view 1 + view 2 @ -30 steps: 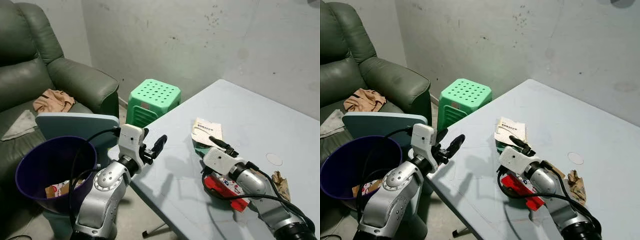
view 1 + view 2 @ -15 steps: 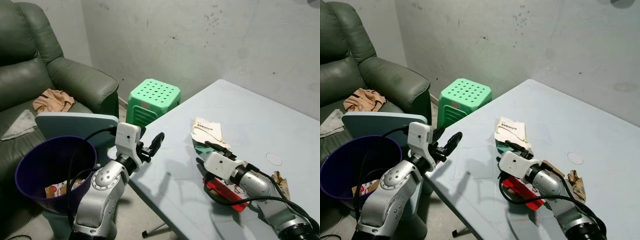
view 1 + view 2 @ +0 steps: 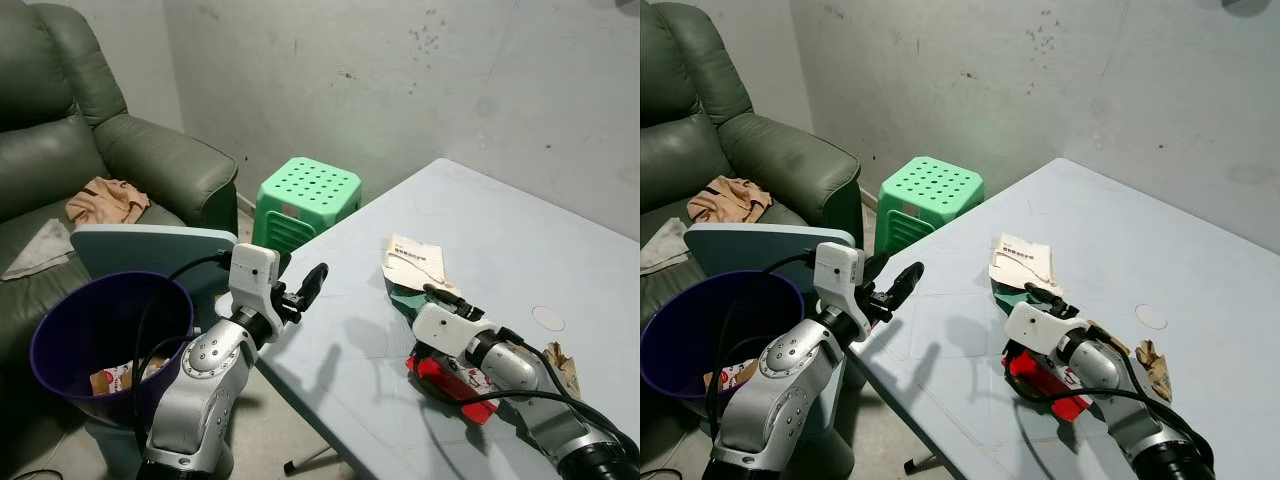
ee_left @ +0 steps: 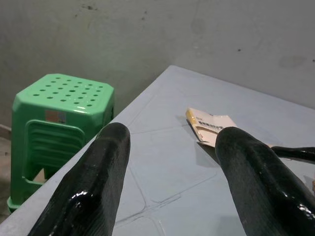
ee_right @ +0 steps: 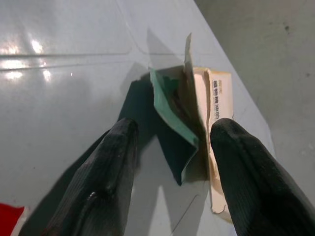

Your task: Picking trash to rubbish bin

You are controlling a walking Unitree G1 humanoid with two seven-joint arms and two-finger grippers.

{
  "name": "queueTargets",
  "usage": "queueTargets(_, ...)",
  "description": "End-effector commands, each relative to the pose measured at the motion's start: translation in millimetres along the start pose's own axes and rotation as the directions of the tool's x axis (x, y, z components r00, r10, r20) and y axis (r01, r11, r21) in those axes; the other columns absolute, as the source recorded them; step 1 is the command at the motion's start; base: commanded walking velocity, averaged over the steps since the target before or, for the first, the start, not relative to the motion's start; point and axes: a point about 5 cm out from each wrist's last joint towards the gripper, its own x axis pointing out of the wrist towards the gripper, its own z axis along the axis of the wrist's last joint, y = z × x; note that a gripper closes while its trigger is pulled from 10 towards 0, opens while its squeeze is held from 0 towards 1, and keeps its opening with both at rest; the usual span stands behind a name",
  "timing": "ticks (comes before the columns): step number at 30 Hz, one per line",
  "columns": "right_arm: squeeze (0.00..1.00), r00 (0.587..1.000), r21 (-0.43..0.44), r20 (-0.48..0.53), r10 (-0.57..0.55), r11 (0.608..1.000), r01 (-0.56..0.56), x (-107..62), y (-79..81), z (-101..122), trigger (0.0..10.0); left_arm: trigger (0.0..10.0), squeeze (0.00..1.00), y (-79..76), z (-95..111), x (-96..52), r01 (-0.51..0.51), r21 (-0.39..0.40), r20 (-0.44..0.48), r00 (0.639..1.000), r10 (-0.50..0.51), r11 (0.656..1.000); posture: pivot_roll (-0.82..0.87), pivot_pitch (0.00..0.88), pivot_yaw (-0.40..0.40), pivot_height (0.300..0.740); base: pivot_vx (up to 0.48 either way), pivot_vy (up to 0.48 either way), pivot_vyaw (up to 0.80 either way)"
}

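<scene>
On the pale blue desk (image 3: 520, 230) the right hand (image 3: 444, 298) rests low, its two black fingers spread apart, and it points at a torn green and cream paper packet (image 3: 412, 265) that lies just in front of the fingertips. In the right wrist view the green flap of this packet (image 5: 174, 123) stands between the two fingers (image 5: 106, 172), but they do not touch it. Under the right forearm lies a flat red wrapper (image 3: 452, 380) on the desk, and a small crumpled brown paper (image 3: 560, 362) lies beside that arm. The left hand (image 3: 305, 287) is held in the air at the near corner of the desk, its fingers also spread and holding nothing. Beside the left arm stands a round dark purple rubbish bin (image 3: 60, 320) with some trash at its bottom. Behind the bin there is a dark green leather armchair (image 3: 150, 150) with a tan cloth (image 3: 105, 200) on the seat, and a green plastic stool (image 3: 305, 195) stands by the wall.
</scene>
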Motion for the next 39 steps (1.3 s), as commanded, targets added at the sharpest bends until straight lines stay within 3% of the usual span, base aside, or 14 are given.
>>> queueTargets(1, 0.00, 0.999, -0.029, 0.025, -0.024, 0.999, 0.025, 0.1, -4.7, 3, 0.0, 10.0, 0.00, -4.0, 9, 2.3, 0.014, 0.010, 0.027, 1.000, -0.014, 1.000, 0.07, 0.037, -0.095, 0.740, 0.000, 0.000, 0.00)
queueTargets(9, 0.00, 1.000, 0.006, 0.008, -0.026, 1.000, 0.026, 2.5, -5.9, 3, 0.0, 10.0, 0.00, -3.9, 9, 3.3, 0.014, 0.001, 0.029, 0.999, -0.014, 1.000, 0.07, 0.038, -0.095, 0.740, 0.000, 0.000, 0.00)
queueTargets(33, 0.00, 0.997, -0.034, 0.073, 0.013, 0.999, -0.011, -4.2, -6.9, 3, 0.0, 10.0, 0.00, 0.5, 12, 3.1, -0.002, -0.019, 0.040, 0.999, 0.003, 1.000, 0.06, 0.040, -0.099, 0.740, 0.000, 0.000, 0.00)
queueTargets(34, 0.00, 0.997, -0.035, 0.076, 0.012, 0.999, -0.010, -4.4, -7.3, 3, 3.2, 10.0, 0.00, 0.7, 12, 3.1, -0.003, -0.021, 0.040, 0.999, 0.004, 1.000, 0.06, 0.041, -0.098, 0.740, 0.000, 0.000, 0.00)
queueTargets(35, 0.00, 0.996, -0.041, 0.093, 0.016, 0.999, -0.012, -5.3, -7.6, 4, 3.2, 10.0, 0.00, 1.0, 12, 3.2, -0.004, -0.022, 0.041, 0.999, 0.005, 1.000, 0.06, 0.041, -0.098, 0.740, 0.000, 0.000, 0.00)
queueTargets(36, 0.00, 0.994, -0.047, 0.111, 0.023, 0.999, -0.018, -6.7, -7.6, 5, 4.9, 10.0, 0.00, 1.1, 12, 3.3, -0.004, -0.023, 0.041, 0.999, 0.005, 1.000, 0.07, 0.040, -0.098, 0.740, 0.000, 0.000, 0.00)
queueTargets(37, 0.00, 0.992, -0.052, 0.123, 0.029, 0.998, -0.023, -7.8, -7.4, 6, 4.9, 10.0, 0.00, 1.1, 12, 3.3, -0.004, -0.023, 0.041, 0.999, 0.005, 1.000, 0.07, 0.040, -0.098, 0.740, 0.000, 0.000, 0.00)
queueTargets(38, 0.00, 0.991, -0.061, 0.114, 0.073, 0.996, -0.066, -9.5, -4.3, 5, 10.0, 10.0, 0.00, 1.2, 12, 3.1, -0.005, -0.025, 0.043, 0.999, 0.006, 1.000, 0.06, 0.041, -0.099, 0.740, 0.000, 0.000, 0.00)
queueTargets(39, 0.00, 0.990, -0.068, 0.106, 0.089, 0.994, -0.082, -10.7, -3.5, 3, 10.0, 10.0, 0.00, 1.5, 13, 3.2, -0.006, -0.029, 0.044, 0.999, 0.007, 1.000, 0.06, 0.041, -0.099, 0.740, 0.000, 0.000, 0.00)
